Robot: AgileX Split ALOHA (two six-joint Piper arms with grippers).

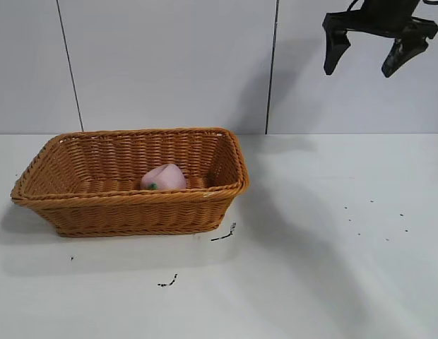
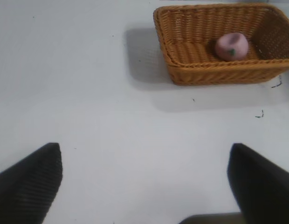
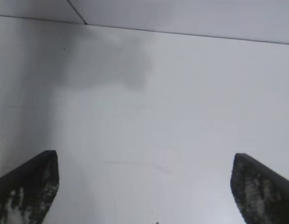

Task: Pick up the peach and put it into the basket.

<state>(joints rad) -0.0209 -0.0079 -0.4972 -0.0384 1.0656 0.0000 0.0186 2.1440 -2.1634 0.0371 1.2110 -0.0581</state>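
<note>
The pale pink peach (image 1: pixel 164 178) lies inside the orange-brown wicker basket (image 1: pixel 127 212), near its middle, green mark facing front. Both also show in the left wrist view, the peach (image 2: pixel 232 46) within the basket (image 2: pixel 214 74). My right gripper (image 1: pixel 360 70) hangs open and empty high at the upper right, far from the basket; in the right wrist view its fingertips (image 3: pixel 32 186) stand wide apart over bare table. My left gripper (image 2: pixel 144 186) is open and empty, well away from the basket; it does not show in the exterior view.
The basket stands on a white table (image 1: pixel 332 268) at the left. Small black marks (image 1: pixel 224 235) dot the table near the basket's front corner and at the right. A white panelled wall (image 1: pixel 169 63) stands behind.
</note>
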